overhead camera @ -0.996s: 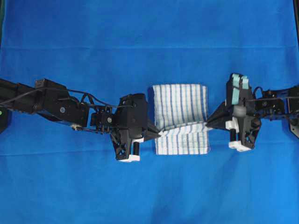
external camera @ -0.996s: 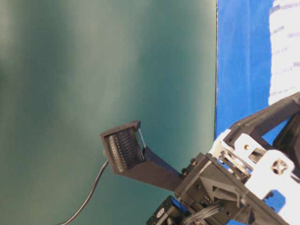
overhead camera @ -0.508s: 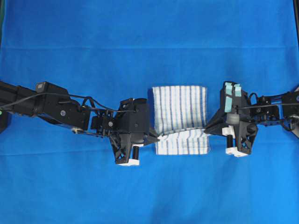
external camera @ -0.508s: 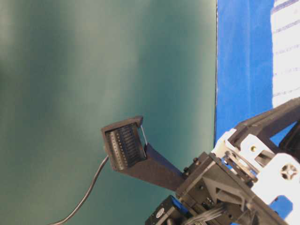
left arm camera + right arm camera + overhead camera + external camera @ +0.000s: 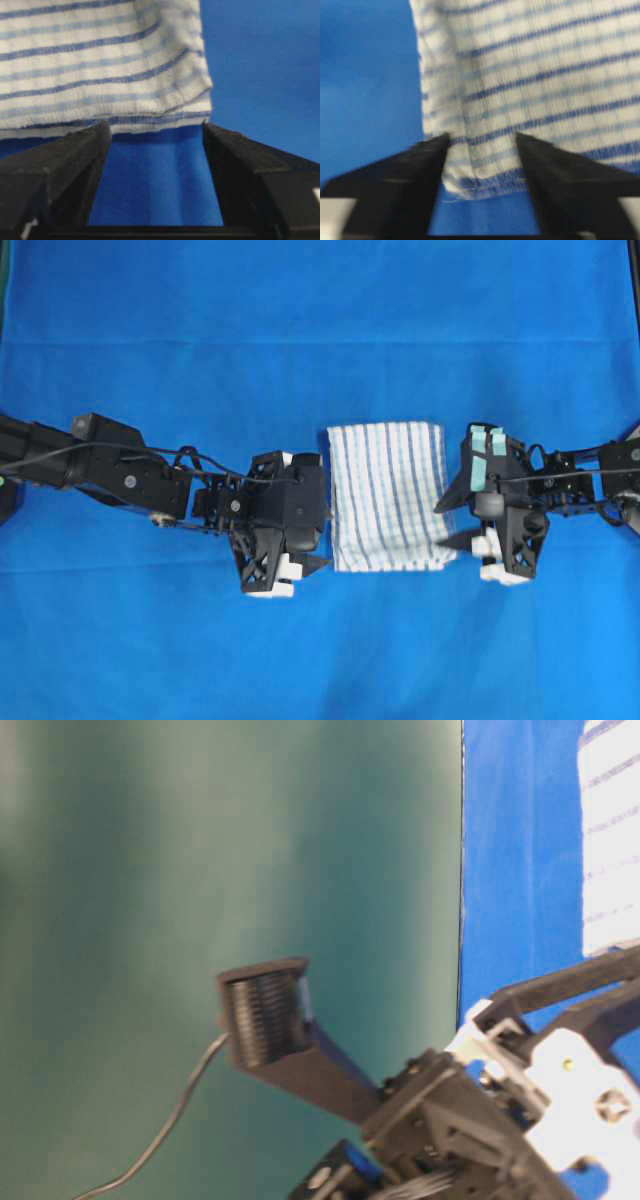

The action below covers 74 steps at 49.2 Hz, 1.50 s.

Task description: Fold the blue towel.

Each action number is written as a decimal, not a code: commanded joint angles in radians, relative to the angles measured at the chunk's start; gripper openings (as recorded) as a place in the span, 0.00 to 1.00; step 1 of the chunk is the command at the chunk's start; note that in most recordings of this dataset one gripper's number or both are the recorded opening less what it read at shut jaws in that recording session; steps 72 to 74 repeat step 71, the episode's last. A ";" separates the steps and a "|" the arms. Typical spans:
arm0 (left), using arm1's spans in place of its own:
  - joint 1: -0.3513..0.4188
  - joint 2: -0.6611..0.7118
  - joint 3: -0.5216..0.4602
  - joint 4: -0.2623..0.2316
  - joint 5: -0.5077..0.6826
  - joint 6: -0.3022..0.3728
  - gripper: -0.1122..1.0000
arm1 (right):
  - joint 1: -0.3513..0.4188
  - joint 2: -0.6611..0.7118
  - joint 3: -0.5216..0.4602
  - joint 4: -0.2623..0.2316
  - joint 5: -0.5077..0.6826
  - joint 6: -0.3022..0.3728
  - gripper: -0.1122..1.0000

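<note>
The blue towel [image 5: 388, 496], white with thin blue stripes, lies flat on the blue covering as a folded rectangle between the two arms. My left gripper [image 5: 325, 538] is open beside the towel's near-left corner. In the left wrist view the towel [image 5: 100, 65] ends with its hem just beyond my left gripper [image 5: 156, 127], and only blue covering lies between the fingers. My right gripper [image 5: 446, 523] is open at the near-right corner. In the right wrist view my right gripper [image 5: 481, 137] straddles a loose corner of the towel [image 5: 545, 65] without pinching it.
The solid-blue table covering [image 5: 320, 320] spreads on all sides of the towel. In the table-level view a strip of towel [image 5: 612, 840] shows at the top right. There an arm's black and white parts [image 5: 520, 1120] fill the lower right against a dark green backdrop [image 5: 200, 870].
Both grippers carried the towel's lifted edge toward the near side, then opened and let it go. The upper layer now lies flat over the lower one.
</note>
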 commanded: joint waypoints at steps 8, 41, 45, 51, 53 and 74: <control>0.000 -0.146 0.000 0.005 0.080 0.009 0.63 | 0.003 -0.163 -0.041 -0.008 0.063 -0.006 0.65; 0.009 -0.673 0.351 0.005 -0.051 0.040 0.63 | -0.091 -0.844 0.071 -0.198 0.290 -0.006 0.66; 0.015 -0.738 0.396 0.006 -0.057 0.040 0.63 | -0.109 -0.896 0.100 -0.219 0.298 -0.006 0.66; 0.034 -0.827 0.468 0.006 -0.061 0.043 0.63 | -0.143 -0.950 0.141 -0.249 0.293 -0.006 0.66; 0.048 -0.851 0.497 0.006 -0.066 0.044 0.63 | -0.156 -0.963 0.155 -0.253 0.293 -0.006 0.66; 0.081 -0.994 0.667 0.006 -0.193 0.054 0.63 | -0.189 -0.977 0.196 -0.252 0.267 0.003 0.66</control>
